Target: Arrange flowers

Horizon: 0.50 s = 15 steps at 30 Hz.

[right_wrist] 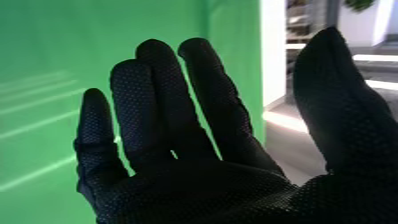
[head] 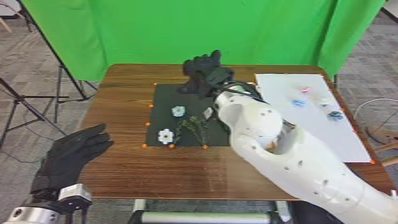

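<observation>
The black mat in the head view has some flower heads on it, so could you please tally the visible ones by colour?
Pale blue flower head: 1
White flower head: 1
Total: 2 on the black mat, leaving out a small pale piece near the right arm that I cannot identify.

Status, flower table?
Right robot hand open, raised by black mat's far edge; left robot hand open. Flowers on mat and white board. Right arm hides part of board.
</observation>
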Tool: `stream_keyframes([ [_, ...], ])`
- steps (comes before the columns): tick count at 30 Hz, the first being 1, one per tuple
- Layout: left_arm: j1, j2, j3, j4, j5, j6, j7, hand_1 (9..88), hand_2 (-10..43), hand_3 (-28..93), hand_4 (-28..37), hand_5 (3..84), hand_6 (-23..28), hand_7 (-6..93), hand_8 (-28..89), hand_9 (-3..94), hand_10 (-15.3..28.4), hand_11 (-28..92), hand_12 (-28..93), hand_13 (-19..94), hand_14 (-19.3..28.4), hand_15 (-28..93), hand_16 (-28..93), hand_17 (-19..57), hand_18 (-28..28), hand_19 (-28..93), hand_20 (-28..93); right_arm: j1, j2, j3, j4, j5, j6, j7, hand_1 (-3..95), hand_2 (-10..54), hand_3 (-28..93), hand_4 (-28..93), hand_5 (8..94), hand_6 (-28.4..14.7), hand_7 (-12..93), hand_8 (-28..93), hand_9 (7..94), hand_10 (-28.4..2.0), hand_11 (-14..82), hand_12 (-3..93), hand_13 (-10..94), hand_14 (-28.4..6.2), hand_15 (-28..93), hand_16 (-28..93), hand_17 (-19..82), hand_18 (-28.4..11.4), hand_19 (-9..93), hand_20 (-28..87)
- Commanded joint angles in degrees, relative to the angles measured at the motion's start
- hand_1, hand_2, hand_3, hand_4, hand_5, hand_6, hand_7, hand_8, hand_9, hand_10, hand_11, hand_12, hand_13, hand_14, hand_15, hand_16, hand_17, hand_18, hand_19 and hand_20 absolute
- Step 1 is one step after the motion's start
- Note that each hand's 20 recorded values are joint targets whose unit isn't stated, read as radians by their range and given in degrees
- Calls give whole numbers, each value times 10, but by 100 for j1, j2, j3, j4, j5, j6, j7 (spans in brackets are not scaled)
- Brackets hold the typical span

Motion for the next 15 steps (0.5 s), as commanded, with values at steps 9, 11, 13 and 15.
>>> stream_keyframes([
  [9, 233, 101, 111, -60, -108, 162, 176, 263, 70, 815, -143, 451, 141, 126, -79, 388, 223, 345, 94, 290, 284, 571, -120, -94, 222, 583, 143, -3210, 2126, 3223, -113, 1029, -727, 1358, 246, -22, 833, -282, 523, -81, 182, -119, 483, -236, 504, 224, 350, -250, 830, 166, 86, -284, 692, 382],
  [11, 264, 100, 118, -57, -122, 179, 227, 263, 70, 816, -144, 450, 141, 128, -80, 387, 222, 346, 94, 290, 284, 571, -120, -94, 221, 583, 144, -3254, 2079, 3421, -13, 1118, -820, 1551, 255, -17, 826, -273, 525, -89, 171, -114, 499, -246, 502, 224, 385, -252, 829, 168, 158, -284, 729, 391],
  [13, 246, 80, 132, -52, -95, 167, 226, 263, 70, 816, -144, 449, 140, 129, -80, 387, 222, 347, 93, 290, 284, 572, -120, -94, 221, 583, 144, -3290, 2132, 3513, 83, 1098, -745, 1586, 261, -14, 821, -267, 530, -93, 167, -110, 507, -249, 502, 225, 397, -256, 829, 170, 182, -284, 745, 390],
  [15, 219, 148, 174, -38, -124, 180, 273, 263, 69, 817, -145, 449, 140, 130, -81, 387, 223, 347, 93, 289, 284, 572, -120, -94, 221, 583, 144, -3353, 2157, 3637, 112, 1029, -712, 1601, 267, -12, 816, -261, 532, -95, 165, -108, 510, -251, 501, 225, 399, -256, 828, 172, 185, -284, 750, 381],
])
